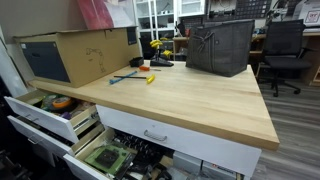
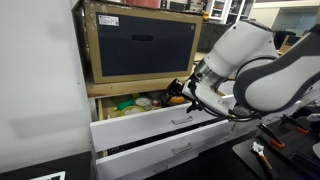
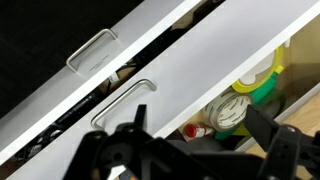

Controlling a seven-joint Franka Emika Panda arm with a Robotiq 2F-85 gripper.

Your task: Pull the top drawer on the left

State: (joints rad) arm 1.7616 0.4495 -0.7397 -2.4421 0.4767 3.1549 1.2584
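Since the top drawer (image 2: 150,128) stands partly out from under the wooden surface (image 1: 190,95) and the cardboard box (image 2: 140,45), I think a lot more pulling is needed. The claw (image 3: 197,128) hangs just above the drawer's silver bar handle (image 3: 125,100). Its two fingers are spread wide and nothing is between them. To pull well, it should go down so one finger hooks behind the handle, then pull straight out and level, not sideways, so the drawer does not jam. The white front faces away from the surface, and that is the way it slides. Its long side runs along the surface edge. In the wrist view it slants from low left to high right.
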